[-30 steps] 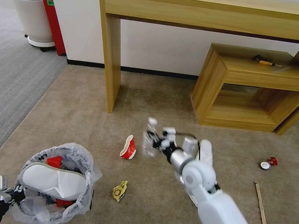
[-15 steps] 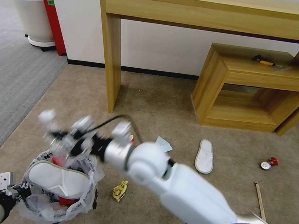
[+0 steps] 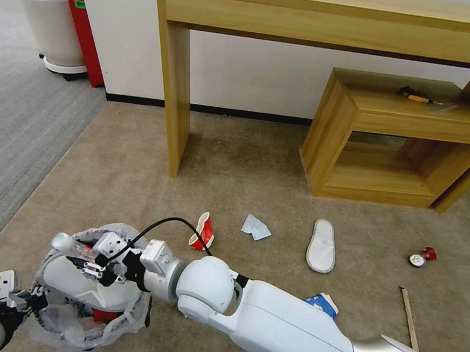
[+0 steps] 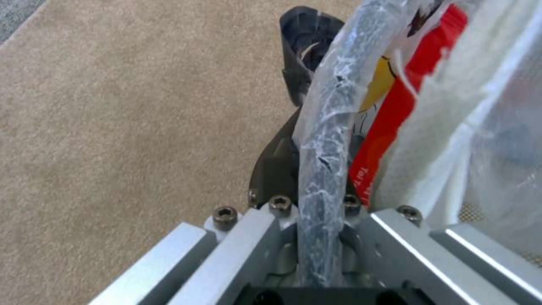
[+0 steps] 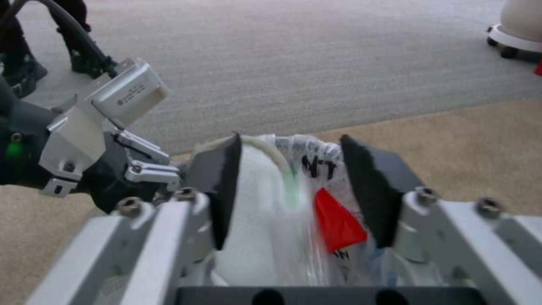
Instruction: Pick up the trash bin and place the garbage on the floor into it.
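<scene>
Head view: right gripper has swung from mid-floor to over the trash bin, jaws spread, clear bottle dropping in; left gripper pinches the bin's rim

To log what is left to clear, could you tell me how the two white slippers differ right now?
The binned slipper lies crosswise on top of the trash bin, under the open right gripper. The loose slipper lies flat on the floor, pointing away from the robot, with nothing over it. Both are white and look alike.
</scene>
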### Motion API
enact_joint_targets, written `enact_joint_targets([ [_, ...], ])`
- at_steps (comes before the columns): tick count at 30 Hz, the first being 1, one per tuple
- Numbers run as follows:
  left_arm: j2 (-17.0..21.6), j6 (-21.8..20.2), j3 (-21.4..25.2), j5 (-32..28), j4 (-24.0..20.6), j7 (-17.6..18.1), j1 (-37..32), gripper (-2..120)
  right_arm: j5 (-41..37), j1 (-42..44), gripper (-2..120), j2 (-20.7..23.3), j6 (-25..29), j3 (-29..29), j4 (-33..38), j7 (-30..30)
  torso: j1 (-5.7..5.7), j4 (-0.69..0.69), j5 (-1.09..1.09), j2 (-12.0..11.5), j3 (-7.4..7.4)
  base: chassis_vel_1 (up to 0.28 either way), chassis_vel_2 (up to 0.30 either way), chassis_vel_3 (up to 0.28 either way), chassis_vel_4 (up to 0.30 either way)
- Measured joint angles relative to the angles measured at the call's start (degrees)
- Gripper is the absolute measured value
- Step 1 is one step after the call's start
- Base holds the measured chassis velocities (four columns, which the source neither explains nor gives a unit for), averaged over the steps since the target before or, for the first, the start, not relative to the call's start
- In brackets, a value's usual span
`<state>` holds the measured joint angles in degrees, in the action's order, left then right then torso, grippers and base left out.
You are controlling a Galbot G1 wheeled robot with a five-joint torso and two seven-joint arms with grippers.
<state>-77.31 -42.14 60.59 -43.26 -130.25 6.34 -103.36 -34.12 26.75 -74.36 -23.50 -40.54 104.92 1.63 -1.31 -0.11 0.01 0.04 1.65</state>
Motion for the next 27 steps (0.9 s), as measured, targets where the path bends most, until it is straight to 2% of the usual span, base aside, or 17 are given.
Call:
enact_joint_targets([
  [1,0.06,0.00,0.01,-0.08,0.00,0.00,0.07,0,-0.13,0.25,59,0.10,0.00,0.13,0.19,-0.55,0.00,0.00,0.00,0.00,0.00,0.000,0.000,0.000,0.000],
  [2,0.06,0.00,0.01,-0.08,0.00,0.00,0.07,0,-0.13,0.25,59,0.10,0.00,0.13,0.19,-0.55,0.00,0.00,0.00,0.00,0.00,0.000,0.000,0.000,0.000],
  [4,0.17,0.00,0.46,-0.40,0.04,0.00,0.16,0,-1.28,0.93,70,0.12,-0.25,1.25,0.76,-2.70,0.00,0.00,0.00,0.00,0.00,0.000,0.000,0.000,0.000],
  [5,0.17,0.00,0.46,-0.40,0.04,0.00,0.16,0,-1.28,0.93,70,0.12,-0.25,1.25,0.76,-2.70,0.00,0.00,0.00,0.00,0.00,0.000,0.000,0.000,0.000],
  [6,0.21,0.00,1.07,-0.68,0.21,0.01,0.14,0,-2.33,1.50,76,0.03,-0.66,2.93,0.90,-4.51,0.00,0.00,0.00,0.00,0.00,0.000,0.000,0.000,0.000],
  [8,0.23,0.00,1.30,-0.79,0.28,0.00,0.10,0,-2.59,1.68,78,0.01,-0.75,3.53,0.90,-5.05,0.00,0.00,0.00,0.00,0.00,0.000,0.000,0.000,0.000],
  [10,0.38,0.00,2.80,-1.37,0.68,-0.05,-0.31,0,-3.33,3.41,90,0.64,-1.46,9.12,0.09,-6.95,0.00,0.01,0.01,0.00,0.00,0.000,0.000,0.000,0.000],
  [12,0.47,0.00,3.68,-1.51,0.90,-0.01,-0.59,0,-2.52,5.18,97,2.67,-1.56,14.09,-1.30,-6.00,0.00,0.01,0.01,0.00,0.00,0.000,0.000,0.000,0.000],
  [13,0.47,0.00,3.68,-1.51,0.90,-0.01,-0.59,0,-2.52,5.18,97,2.67,-1.56,14.09,-1.30,-6.00,0.00,0.01,0.01,0.00,0.00,0.000,0.000,0.000,0.000],
  [15,0.42,0.00,4.01,-1.59,0.94,0.03,-0.65,0,-1.54,6.83,100,5.64,-1.01,17.55,-3.10,-2.99,0.00,0.01,0.03,0.00,0.00,0.000,0.000,0.000,0.000],
  [16,0.29,0.00,4.12,-1.62,0.95,0.07,-0.66,0,-0.29,8.25,100,8.90,0.36,20.33,-5.41,1.08,0.00,0.00,0.02,0.00,0.00,0.000,0.000,0.000,0.000],
  [17,0.29,0.00,4.12,-1.62,0.95,0.07,-0.66,0,-0.29,8.25,100,8.90,0.36,20.33,-5.41,1.08,0.00,0.00,0.02,0.00,0.00,0.000,0.000,0.000,0.000],
  [19,0.02,0.00,4.02,-1.58,0.94,0.10,-0.57,0,1.80,10.39,100,12.44,2.20,22.94,-10.37,8.97,0.00,-0.02,0.03,0.00,0.00,0.000,0.000,0.000,0.000],
  [20,0.02,0.00,4.02,-1.58,0.94,0.10,-0.57,0,1.80,10.39,100,12.44,2.20,22.94,-10.37,8.97,0.00,-0.02,0.03,0.00,0.00,0.000,0.000,0.000,0.000],
  [23,-0.29,0.00,3.65,-1.28,0.92,0.16,-0.43,0,6.53,12.85,100,13.13,7.20,24.01,-19.47,18.29,0.00,-0.01,0.02,0.00,0.00,0.000,0.000,0.000,0.000],
  [24,-0.29,0.00,3.65,-1.28,0.92,0.16,-0.43,0,6.53,12.85,100,13.13,7.20,24.01,-19.47,18.29,0.00,-0.01,0.02,0.00,0.00,0.000,0.000,0.000,0.000],
  [27,-0.52,0.00,3.46,-1.07,0.48,0.26,-0.49,0,13.52,14.22,100,11.45,12.75,24.01,-26.66,25.38,0.00,-0.01,0.02,0.00,0.00,0.000,0.000,0.000,0.000],
])
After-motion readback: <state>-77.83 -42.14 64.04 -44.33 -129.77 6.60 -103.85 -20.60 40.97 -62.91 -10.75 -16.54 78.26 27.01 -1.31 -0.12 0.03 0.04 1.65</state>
